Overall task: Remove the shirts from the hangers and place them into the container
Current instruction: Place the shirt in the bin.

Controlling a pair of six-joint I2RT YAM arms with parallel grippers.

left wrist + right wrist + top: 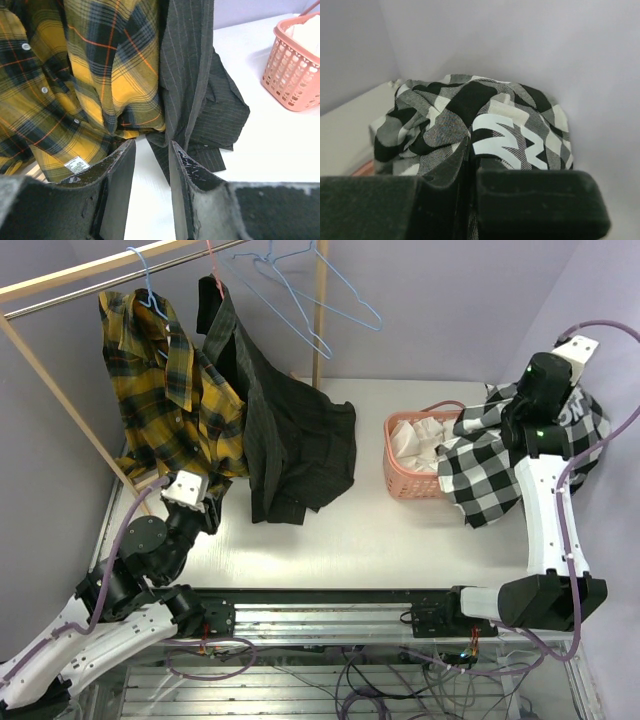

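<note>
Move the checked shirt left until its hanging tail, which now drapes beside the right wall of the container, is over the opening. Lower it, then release. The right pincer is fully closed, clamped on a fold of this shirt and raised near the right wall. The left pincer stands partly open and holds nothing. It points at the hems of the plaid shirt and the pinstriped shirt, both hanging from the rack.
</note>
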